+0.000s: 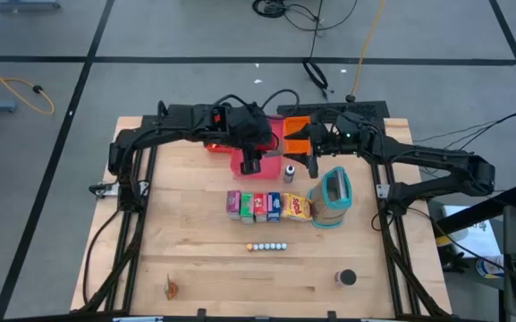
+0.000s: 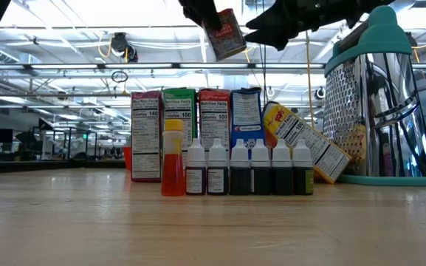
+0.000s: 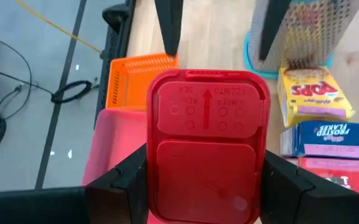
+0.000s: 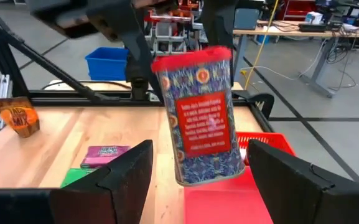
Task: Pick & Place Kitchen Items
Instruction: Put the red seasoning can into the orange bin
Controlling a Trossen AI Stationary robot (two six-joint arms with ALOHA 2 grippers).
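a red-lidded tin (image 4: 203, 115) with a blue patterned body is held up in the air by the left gripper (image 1: 251, 159), its fingers (image 3: 124, 186) closed on the tin's sides, above the pink tray (image 1: 259, 163) at the back of the table (image 1: 195, 259). the right gripper (image 1: 313, 161) is seen beside it with its fingers (image 4: 120, 180) spread apart and nothing between them. the row of food boxes (image 1: 266, 206) is stood mid-table, with the small bottles (image 2: 246, 168) in front of it and the grater (image 2: 375, 103) just beside it.
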